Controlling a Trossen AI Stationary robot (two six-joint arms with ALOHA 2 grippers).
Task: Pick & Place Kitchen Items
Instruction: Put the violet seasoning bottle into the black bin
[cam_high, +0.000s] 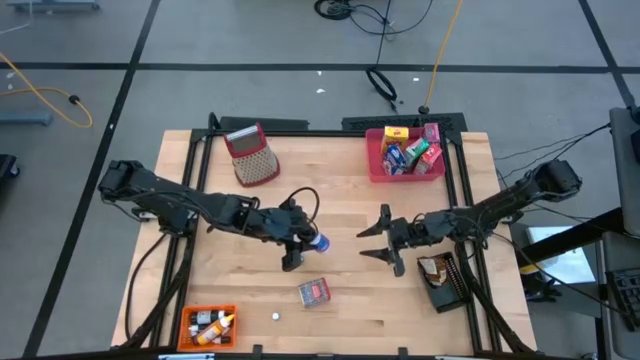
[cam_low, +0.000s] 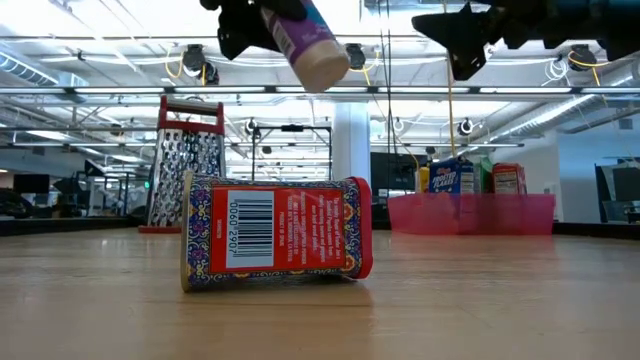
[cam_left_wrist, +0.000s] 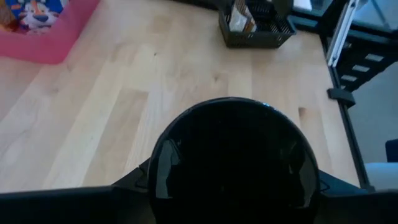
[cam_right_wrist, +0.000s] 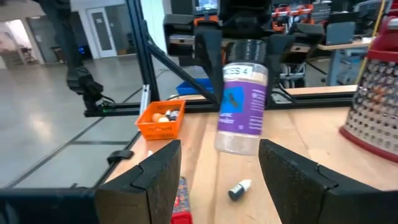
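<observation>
Fingers of the left gripper (cam_high: 297, 240) clamp a purple-labelled clear plastic spice jar (cam_high: 316, 241), mid-frame above the table; the right gripper (cam_high: 374, 240) waits spread open opposite. Likely handover: right must close in.

Bright overhead ceiling lights, soft shadows, blurred wrist views
</observation>
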